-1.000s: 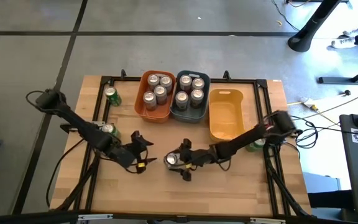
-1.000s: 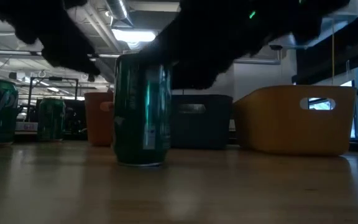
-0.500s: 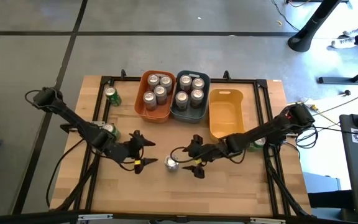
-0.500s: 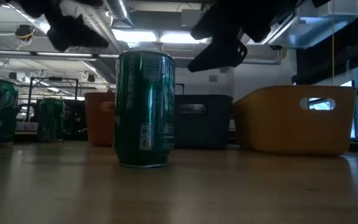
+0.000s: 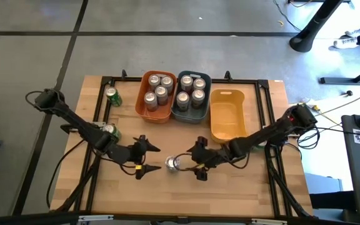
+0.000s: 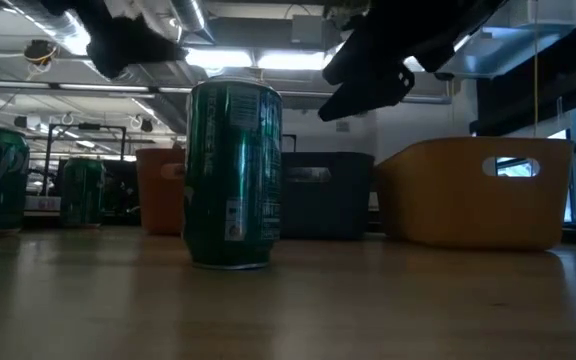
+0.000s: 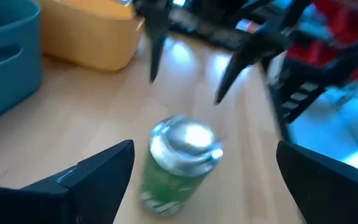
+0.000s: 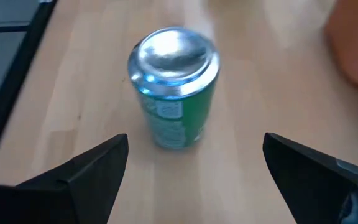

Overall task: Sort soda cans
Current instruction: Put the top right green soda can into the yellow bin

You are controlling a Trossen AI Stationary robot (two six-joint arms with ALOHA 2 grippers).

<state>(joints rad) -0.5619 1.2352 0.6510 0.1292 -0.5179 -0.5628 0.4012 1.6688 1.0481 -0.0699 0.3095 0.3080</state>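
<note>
A green soda can [image 5: 172, 164] stands upright on its base on the wooden table, near the middle of the front half. It also shows in the low view [image 6: 233, 175] and both wrist views [image 7: 180, 158] [image 8: 174, 93]. My left gripper [image 5: 147, 159] hovers open just left of the soda can, above the table. My right gripper [image 5: 197, 164] hovers open just right of it. Both point at the can from opposite sides, with a gap on either side. Nothing is between either pair of fingers.
At the back stand an orange bin [image 5: 144, 103] and a grey-blue bin [image 5: 175, 111], each with several cans, and a yellow bin [image 5: 227, 115] with none in it. Single green cans stand at the far left [image 5: 112, 95], by the left arm [image 5: 109, 130] and by the right arm [image 5: 259, 145].
My right gripper, which stood over and around the green can, has drawn back toward the table's right edge and risen clear of it. The can stays upright where it was. My left gripper has tipped its fingers up a little.
</note>
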